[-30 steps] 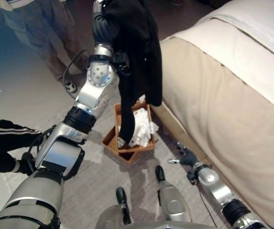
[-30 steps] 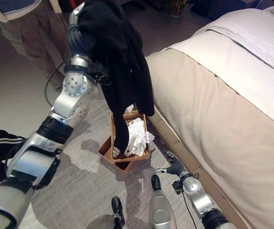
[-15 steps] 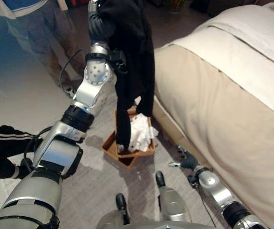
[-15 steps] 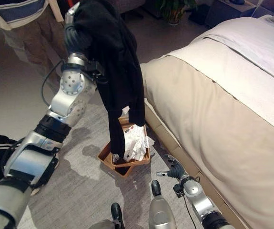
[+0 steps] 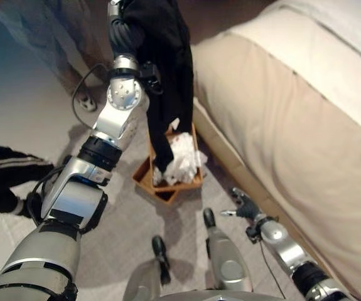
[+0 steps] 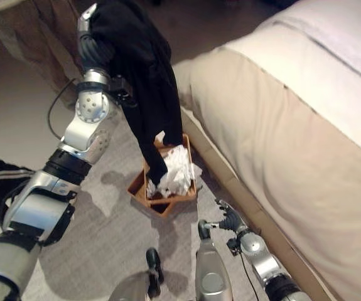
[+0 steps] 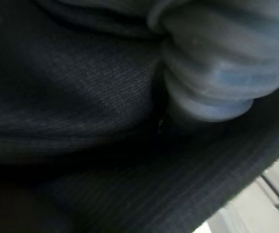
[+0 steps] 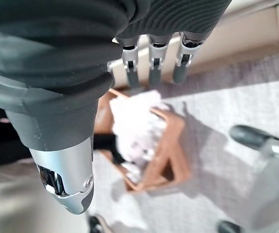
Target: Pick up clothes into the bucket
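The left hand (image 5: 125, 25) is buried in the black garment (image 5: 167, 69), its grip closed on it, so it should lower until the hem settles onto the white clothes (image 5: 183, 164) inside the brown bucket (image 5: 147, 182); the right hand's fingers (image 8: 151, 68) hang straight.
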You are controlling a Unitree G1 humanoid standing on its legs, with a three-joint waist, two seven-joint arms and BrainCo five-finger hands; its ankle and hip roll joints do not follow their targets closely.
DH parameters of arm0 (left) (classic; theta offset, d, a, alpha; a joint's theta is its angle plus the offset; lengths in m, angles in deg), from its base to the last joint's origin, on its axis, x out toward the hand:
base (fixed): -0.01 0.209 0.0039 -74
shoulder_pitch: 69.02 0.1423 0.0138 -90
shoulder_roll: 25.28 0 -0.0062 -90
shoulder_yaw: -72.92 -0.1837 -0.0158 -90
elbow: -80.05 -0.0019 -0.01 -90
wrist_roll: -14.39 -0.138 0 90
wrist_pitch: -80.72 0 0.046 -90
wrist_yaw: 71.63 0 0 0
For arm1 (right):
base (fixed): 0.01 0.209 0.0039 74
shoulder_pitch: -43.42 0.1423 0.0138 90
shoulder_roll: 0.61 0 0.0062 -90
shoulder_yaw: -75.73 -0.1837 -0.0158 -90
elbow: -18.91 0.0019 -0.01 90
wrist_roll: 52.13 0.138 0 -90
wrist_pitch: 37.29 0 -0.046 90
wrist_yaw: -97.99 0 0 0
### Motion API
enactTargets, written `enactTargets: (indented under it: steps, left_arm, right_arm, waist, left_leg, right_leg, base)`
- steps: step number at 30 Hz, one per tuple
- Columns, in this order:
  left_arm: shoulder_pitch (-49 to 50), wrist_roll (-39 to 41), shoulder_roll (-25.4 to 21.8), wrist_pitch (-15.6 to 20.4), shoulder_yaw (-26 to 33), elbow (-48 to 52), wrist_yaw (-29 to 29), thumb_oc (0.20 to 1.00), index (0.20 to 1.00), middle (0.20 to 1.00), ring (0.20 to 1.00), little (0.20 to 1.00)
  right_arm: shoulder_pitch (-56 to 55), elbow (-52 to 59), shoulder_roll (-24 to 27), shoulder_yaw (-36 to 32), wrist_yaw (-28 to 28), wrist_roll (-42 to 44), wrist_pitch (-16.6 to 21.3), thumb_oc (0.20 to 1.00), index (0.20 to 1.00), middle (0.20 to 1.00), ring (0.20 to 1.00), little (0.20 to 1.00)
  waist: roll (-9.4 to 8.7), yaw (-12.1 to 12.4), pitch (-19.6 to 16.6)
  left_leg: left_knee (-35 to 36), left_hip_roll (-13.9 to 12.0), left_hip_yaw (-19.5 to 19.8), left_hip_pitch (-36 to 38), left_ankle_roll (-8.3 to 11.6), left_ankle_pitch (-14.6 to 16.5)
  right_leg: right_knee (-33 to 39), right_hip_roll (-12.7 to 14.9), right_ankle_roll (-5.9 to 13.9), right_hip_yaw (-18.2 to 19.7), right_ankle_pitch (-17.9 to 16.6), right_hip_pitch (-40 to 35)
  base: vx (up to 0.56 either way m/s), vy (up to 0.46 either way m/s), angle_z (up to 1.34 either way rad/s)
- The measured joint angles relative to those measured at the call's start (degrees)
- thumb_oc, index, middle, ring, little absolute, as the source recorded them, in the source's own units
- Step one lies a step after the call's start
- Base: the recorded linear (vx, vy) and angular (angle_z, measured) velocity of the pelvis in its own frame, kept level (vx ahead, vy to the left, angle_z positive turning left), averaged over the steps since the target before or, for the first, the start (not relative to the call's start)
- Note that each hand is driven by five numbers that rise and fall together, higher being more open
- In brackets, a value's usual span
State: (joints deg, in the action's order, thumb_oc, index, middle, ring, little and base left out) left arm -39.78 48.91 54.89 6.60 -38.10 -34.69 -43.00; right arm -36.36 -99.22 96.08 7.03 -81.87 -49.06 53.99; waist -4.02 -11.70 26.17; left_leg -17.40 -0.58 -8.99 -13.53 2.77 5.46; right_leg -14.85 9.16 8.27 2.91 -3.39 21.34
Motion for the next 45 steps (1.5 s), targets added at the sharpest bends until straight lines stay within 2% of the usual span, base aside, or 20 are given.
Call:
enactTargets:
  steps: [2,4,7,12,16,17,23,28,37,42,45]
  left_arm:
    - [0.3,0.0,0.0,-0.1,0.1,-1.7,0.1,0.200,0.200,0.200,0.200,0.200]
    - [0.6,0.0,-0.1,-0.3,0.3,-2.2,0.2,0.200,0.200,0.200,0.200,0.200]
    - [0.9,0.0,-0.2,-0.4,1.9,-4.0,0.2,0.200,0.200,0.200,0.200,0.200]
    - [0.7,0.1,-0.6,-0.3,3.8,-4.8,1.0,0.200,0.200,0.200,0.200,0.200]
    - [-1.0,0.1,-1.9,0.1,4.0,-6.1,1.9,0.200,0.200,0.200,0.200,0.200]
    - [-1.0,0.1,-2.1,0.0,4.1,-6.4,2.4,0.200,0.200,0.200,0.200,0.200]
    - [-1.0,0.2,-3.2,0.1,4.3,-9.9,2.8,0.200,0.200,0.200,0.200,0.200]
    - [-1.0,1.4,-3.5,-0.5,4.3,-13.9,2.9,0.200,0.200,0.200,0.200,0.200]
    - [-1.0,3.3,-4.9,-1.0,4.3,-19.2,2.0,0.200,0.200,0.200,0.200,0.200]
    - [-0.8,2.0,-4.9,-4.3,4.0,-26.1,0.3,0.200,0.200,0.200,0.200,0.200]
    - [-0.4,1.0,-4.5,-5.4,4.1,-26.5,0.0,0.200,0.200,0.200,0.200,0.200]
  right_arm:
    - [2.0,0.0,0.1,0.3,-0.7,0.6,0.2,1.000,1.000,1.000,1.000,1.000]
    - [3.3,0.0,0.3,1.0,-1.2,1.0,0.5,1.000,1.000,1.000,1.000,1.000]
    - [6.1,0.1,0.4,2.7,-2.3,1.2,1.1,1.000,1.000,1.000,1.000,1.000]
    - [9.4,0.2,0.6,6.4,-4.2,2.3,2.4,1.000,1.000,1.000,1.000,1.000]
    - [12.5,0.5,0.6,6.8,-5.2,3.2,3.1,1.000,1.000,1.000,1.000,1.000]
    - [13.0,0.7,0.8,6.7,-5.7,3.3,3.2,1.000,1.000,1.000,1.000,1.000]
    - [13.8,1.3,1.0,6.8,-7.0,3.4,4.1,1.000,1.000,1.000,1.000,1.000]
    - [14.4,1.8,1.0,6.9,-7.1,4.4,4.3,1.000,1.000,1.000,1.000,1.000]
    - [15.2,2.9,1.3,7.7,-8.2,4.7,4.9,1.000,1.000,1.000,1.000,1.000]
    - [15.4,3.2,1.4,8.5,-8.2,4.6,5.1,1.000,1.000,1.000,1.000,1.000]
    - [15.4,3.6,1.5,8.6,-8.2,4.4,5.1,1.000,1.000,1.000,1.000,1.000]
  waist:
    - [0.07,0.2,2.3]
    - [0.03,0.2,3.1]
    - [0.07,0.2,3.2]
    - [0.58,0.4,3.8]
    - [1.03,0.9,4.1]
    - [1.25,1.6,4.3]
    - [1.41,2.2,4.5]
    - [1.44,3.2,4.5]
    - [1.46,3.1,4.5]
    - [1.46,2.8,4.5]
    - [1.46,2.8,4.5]
  left_leg:
    - [-5.5,-1.2,0.4,-4.6,-0.06,1.5]
    - [-9.0,-2.0,0.9,-8.2,-0.18,3.1]
    - [-14.8,-3.5,1.2,-14.5,-0.15,4.7]
    - [-21.0,-4.7,1.6,-19.6,0.07,7.1]
    - [-28.2,-6.1,2.2,-26.4,-0.22,9.8]
    - [-31.0,-6.8,2.2,-28.6,-0.31,10.9]
    - [-37.8,-7.2,3.1,-35.5,-0.31,12.7]
    - [-41.2,-7.9,3.5,-39.5,-0.32,13.6]
    - [-45.1,-8.2,4.0,-45.4,-0.68,14.2]
    - [-45.8,-8.2,3.6,-46.6,-1.27,14.8]
    - [-45.9,-8.3,3.0,-47.0,-1.62,15.0]
  right_leg:
    - [-4.2,-0.6,-0.74,0.0,0.7,3.9]
    - [-6.8,-1.2,-1.67,-0.1,1.9,7.2]
    - [-11.3,-2.4,-2.47,0.1,2.8,13.3]
    - [-16.8,-3.5,-3.04,0.3,4.6,18.7]
    - [-23.7,-4.6,-3.55,0.7,6.4,25.6]
    - [-26.1,-5.2,-4.17,1.1,6.9,28.0]
    - [-34.0,-5.3,-4.74,1.2,9.4,35.4]
    - [-36.5,-6.2,-4.79,1.5,9.7,39.5]
    - [-39.2,-6.9,-4.79,1.7,9.7,45.1]
    - [-39.5,-7.0,-4.78,2.2,9.7,46.5]
    - [-39.5,-7.0,-4.78,2.7,9.7,47.2]
  base:
    - [-0.10,-0.065,0.03]
    - [-0.08,-0.047,0.01]
    - [-0.06,-0.039,-0.10]
    - [0.01,-0.027,-0.12]
    - [-0.02,-0.033,-0.10]
    - [-0.03,-0.037,-0.13]
    - [-0.01,-0.017,0.01]
    - [-0.01,-0.001,-0.08]
    - [0.00,0.010,-0.02]
    - [-0.02,0.035,-0.06]
    - [-0.01,0.022,-0.05]
